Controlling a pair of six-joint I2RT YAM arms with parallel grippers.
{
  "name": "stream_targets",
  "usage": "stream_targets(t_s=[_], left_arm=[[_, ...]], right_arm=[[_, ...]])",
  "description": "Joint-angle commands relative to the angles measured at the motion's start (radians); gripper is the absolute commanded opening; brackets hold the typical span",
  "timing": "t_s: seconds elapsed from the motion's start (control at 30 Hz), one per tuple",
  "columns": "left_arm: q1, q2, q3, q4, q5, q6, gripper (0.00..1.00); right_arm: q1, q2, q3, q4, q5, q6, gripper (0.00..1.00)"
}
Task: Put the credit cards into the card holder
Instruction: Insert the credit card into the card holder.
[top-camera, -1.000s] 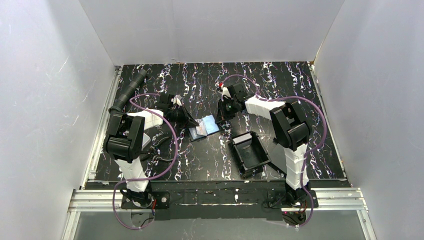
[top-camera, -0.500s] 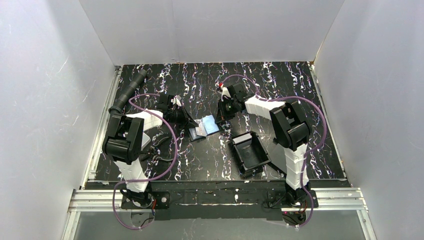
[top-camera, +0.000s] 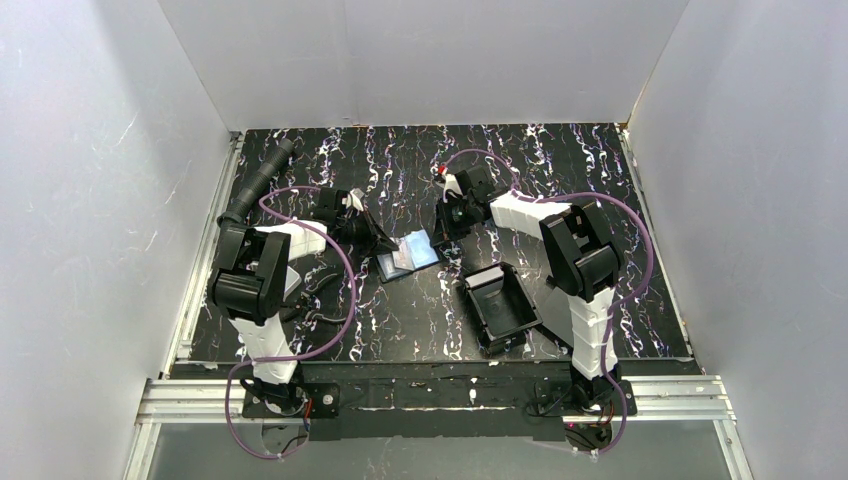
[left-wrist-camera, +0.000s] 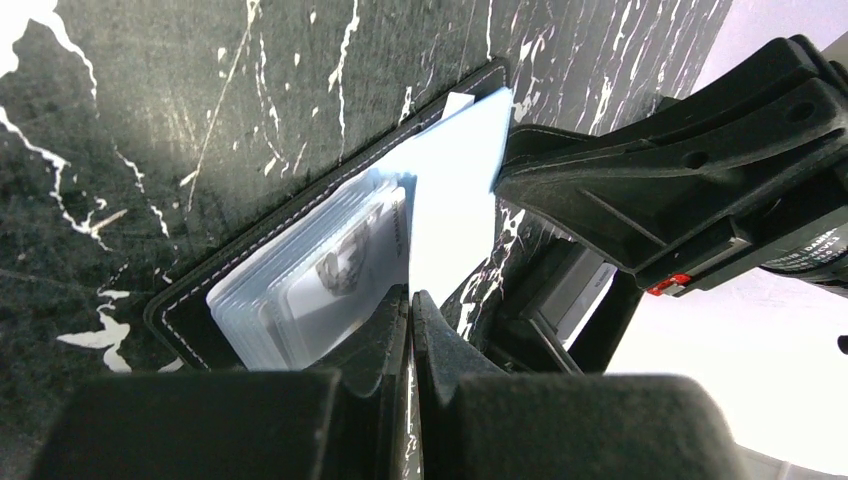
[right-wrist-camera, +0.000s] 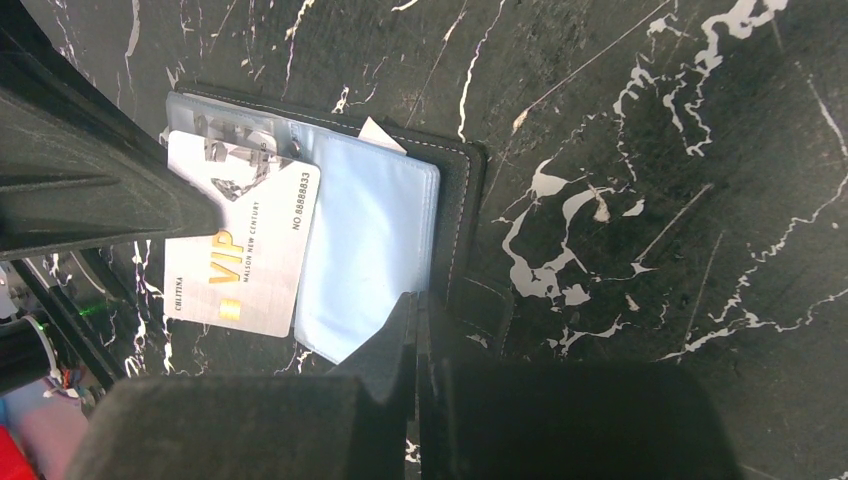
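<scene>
Card holder shown lying open on the black, white-veined table, its pale blue sleeves facing up inside a stitched black border. It is flanked by the left gripper on its left side and the right gripper just beyond its far right corner. A larger black tray is seen near the holder, on its near right side, apart from it.

In the left wrist view, the fingers of the left gripper are pressed together with only a hairline seam between them. Their tips are set at the edge of the holder, over the stack of clear sleeves. Whether a sleeve is pinched between them cannot be told.

In the right wrist view, the right gripper is likewise clenched. Its joined tips are placed at the lower edge of the holder's pale blue page; nothing is seen gripped between them. A white credit card marked VIP is seen on the holder's left half, its upper end tucked into a clear sleeve and its lower end projecting past the holder's edge. The middle of its left edge is covered by the left gripper's dark finger.
</scene>
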Motion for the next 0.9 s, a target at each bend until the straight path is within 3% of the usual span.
stream_targets(t_s=[0.0,0.87], left_arm=[[0.002,0.023,-0.006,0.038,0.014,0.020,0.00],[-0.021,-0.008,-0.170,0.343,-0.071,-0.188,0.00]], right_arm=[[-0.002,0.008,0.022,0.000,-0.007,-0.009,0.01],[0.001,0.002,0.007,0.016,-0.026,0.008,0.01]])
